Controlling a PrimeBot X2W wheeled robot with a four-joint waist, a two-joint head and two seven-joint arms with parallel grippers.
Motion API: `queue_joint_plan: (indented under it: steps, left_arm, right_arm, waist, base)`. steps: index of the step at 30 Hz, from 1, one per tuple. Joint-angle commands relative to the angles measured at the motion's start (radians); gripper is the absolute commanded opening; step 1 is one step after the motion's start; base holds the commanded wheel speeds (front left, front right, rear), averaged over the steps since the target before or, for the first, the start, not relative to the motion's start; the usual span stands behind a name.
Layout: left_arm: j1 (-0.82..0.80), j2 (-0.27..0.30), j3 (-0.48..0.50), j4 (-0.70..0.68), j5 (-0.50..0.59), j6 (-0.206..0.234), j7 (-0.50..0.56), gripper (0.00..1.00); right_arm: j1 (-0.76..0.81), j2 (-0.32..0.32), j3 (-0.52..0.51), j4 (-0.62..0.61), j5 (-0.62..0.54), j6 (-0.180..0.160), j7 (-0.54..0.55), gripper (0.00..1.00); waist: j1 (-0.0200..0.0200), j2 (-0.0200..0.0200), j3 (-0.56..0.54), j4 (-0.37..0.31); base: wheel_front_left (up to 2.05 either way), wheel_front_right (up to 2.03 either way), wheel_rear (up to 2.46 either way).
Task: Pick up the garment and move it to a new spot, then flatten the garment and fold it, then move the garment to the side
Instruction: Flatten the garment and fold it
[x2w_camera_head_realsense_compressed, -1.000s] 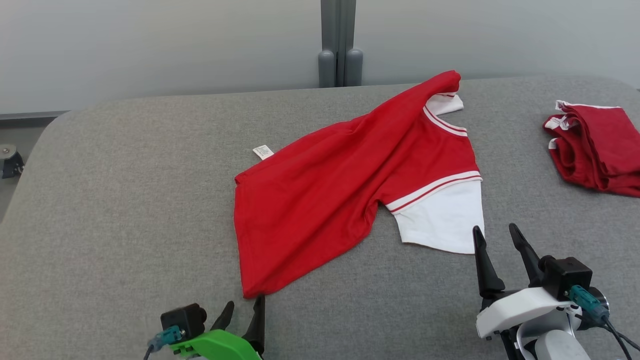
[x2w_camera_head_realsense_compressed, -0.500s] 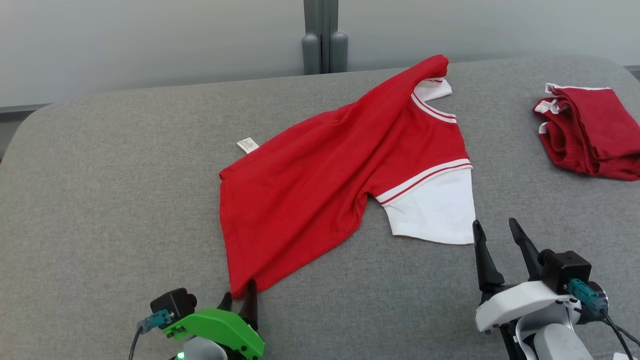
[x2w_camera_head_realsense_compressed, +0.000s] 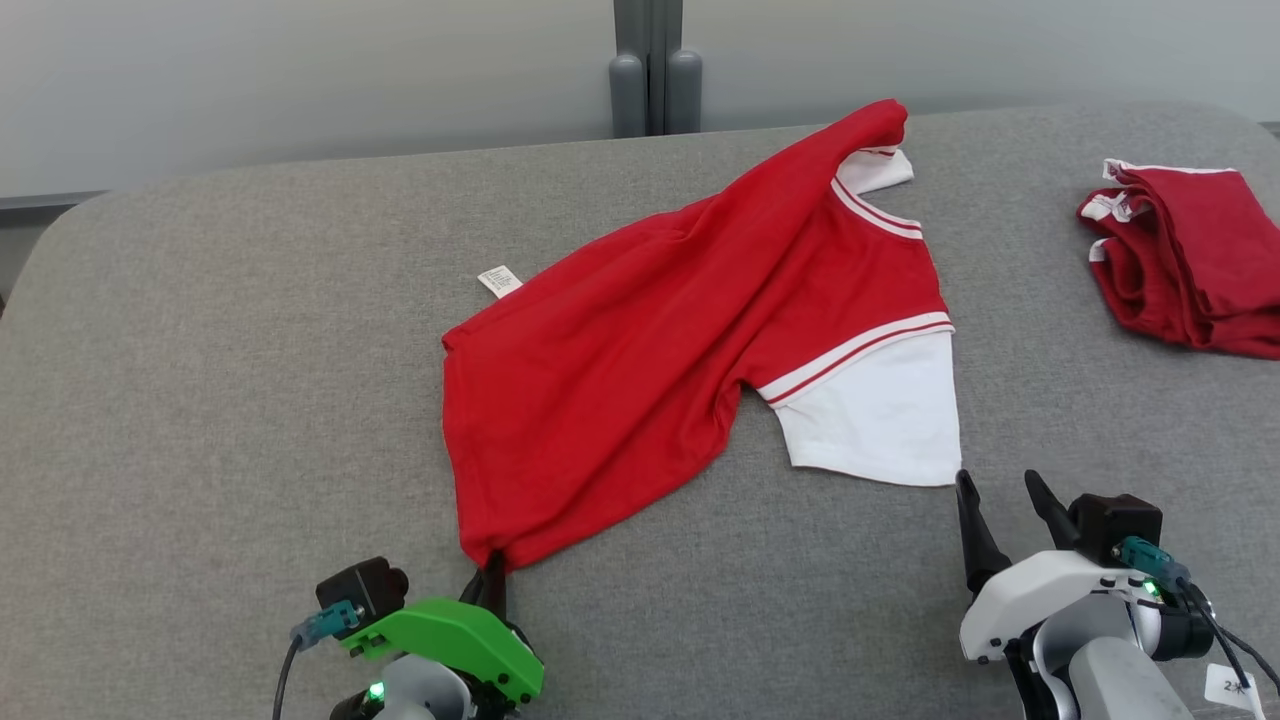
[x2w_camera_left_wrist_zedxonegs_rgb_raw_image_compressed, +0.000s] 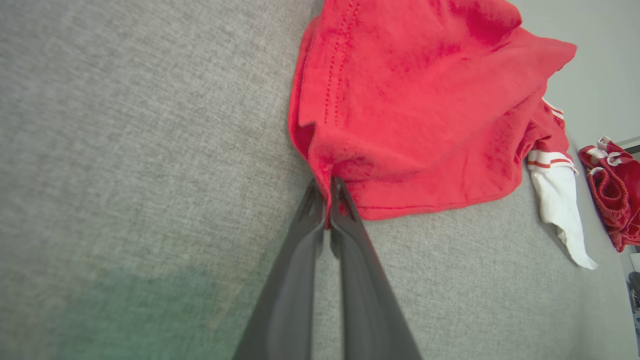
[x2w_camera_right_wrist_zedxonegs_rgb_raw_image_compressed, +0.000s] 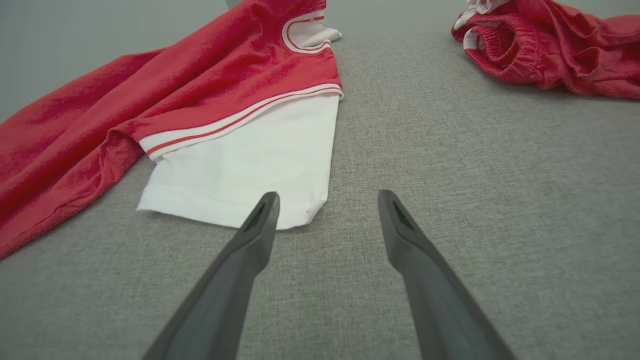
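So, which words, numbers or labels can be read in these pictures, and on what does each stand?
Care tag on the red shirt: print too small to read.
White tag in the head view's lower right corner: "2", then an unclear mark.
No other text.

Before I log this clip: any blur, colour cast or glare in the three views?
Head view: even light, soft shadows, sharp. Left wrist view: green cast on the grey surface at lower left, left gripper soft near the lens, red shirt sharp. Right wrist view: crisp, no glare; right gripper slightly soft low down.
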Motion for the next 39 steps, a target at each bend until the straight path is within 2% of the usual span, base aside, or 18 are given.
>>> queue_joint_plan:
  steps: [1,11,12,14,17,18,19,20,25,30,34,39]
  left_arm:
    - [-0.016,0.004,-0.001,-0.003,0.007,-0.005,-0.009,0.0]
    - [-0.024,0.008,-0.014,-0.036,0.019,-0.01,-0.025,0.0]
    - [-0.024,0.009,-0.015,-0.04,0.02,-0.009,-0.026,0.0]
    - [-0.024,0.012,-0.015,-0.045,0.022,-0.007,-0.028,0.0]
    - [-0.024,0.015,-0.014,-0.056,0.022,-0.005,-0.032,0.0]
    - [-0.024,0.017,-0.014,-0.061,0.022,-0.004,-0.033,0.0]
    - [-0.023,0.019,-0.013,-0.063,0.023,-0.003,-0.034,0.0]
    - [-0.023,0.021,-0.013,-0.066,0.023,-0.002,-0.033,0.0]
    - [-0.023,0.027,-0.014,-0.084,0.027,0.001,-0.034,0.0]
    - [-0.029,0.042,-0.007,-0.121,0.03,-0.002,-0.048,0.0]
    - [-0.037,0.062,0.005,-0.172,0.039,0.006,-0.062,0.0]
    - [-0.052,0.097,0.034,-0.292,0.05,0.022,-0.078,0.0]
  right_arm:
    - [-0.024,-0.001,-0.005,0.023,-0.007,-0.002,0.006,1.0]
    - [-0.152,-0.002,-0.01,0.253,-0.021,-0.002,0.003,1.0]
    - [-0.167,-0.002,-0.008,0.279,-0.021,-0.002,0.0,0.76]
    - [-0.19,-0.002,-0.002,0.322,-0.024,-0.002,-0.001,0.43]
    - [-0.222,-0.001,0.007,0.381,-0.025,-0.002,0.0,0.28]
    - [-0.235,-0.002,0.009,0.401,-0.021,-0.002,-0.002,0.2]
    - [-0.245,-0.002,0.01,0.416,-0.018,-0.002,-0.004,0.18]
    - [-0.256,-0.002,0.009,0.435,-0.018,-0.002,-0.007,0.01]
    - [-0.312,-0.002,0.014,0.478,0.009,-0.002,-0.034,0.0]
    - [-0.333,-0.002,0.036,0.424,0.068,-0.002,-0.054,0.0]
    - [-0.306,-0.002,0.024,0.261,0.078,-0.002,-0.054,0.0]
    - [-0.249,-0.002,-0.008,-0.009,0.07,-0.002,-0.054,0.0]
  waist:
    - [0.0,0.0,0.001,0.006]
    - [0.0,0.0,0.011,0.029]
    - [0.0,0.0,0.012,0.03]
    - [0.0,0.0,0.013,0.032]
    - [0.0,0.0,0.015,0.031]
    - [0.0,0.0,0.016,0.031]
    - [0.0,0.0,0.016,0.03]
    - [0.0,0.0,0.016,0.029]
    - [0.0,0.0,0.014,0.026]
    - [0.0,0.0,0.001,0.017]
    - [0.0,0.0,-0.023,0.003]
    - [0.0,0.0,-0.062,-0.015]
  base:
    - [0.0,0.0,0.0]
    - [0.0,0.0,0.0]
    - [0.0,0.0,0.0]
    - [0.0,0.0,0.0]
    - [0.0,0.0,0.0]
    - [0.0,0.0,0.0]
    - [0.0,0.0,0.0]
    - [0.0,0.0,0.0]
    - [0.0,0.0,0.0]
    - [0.0,0.0,0.0]
    - [0.0,0.0,0.0]
    - [0.0,0.0,0.0]
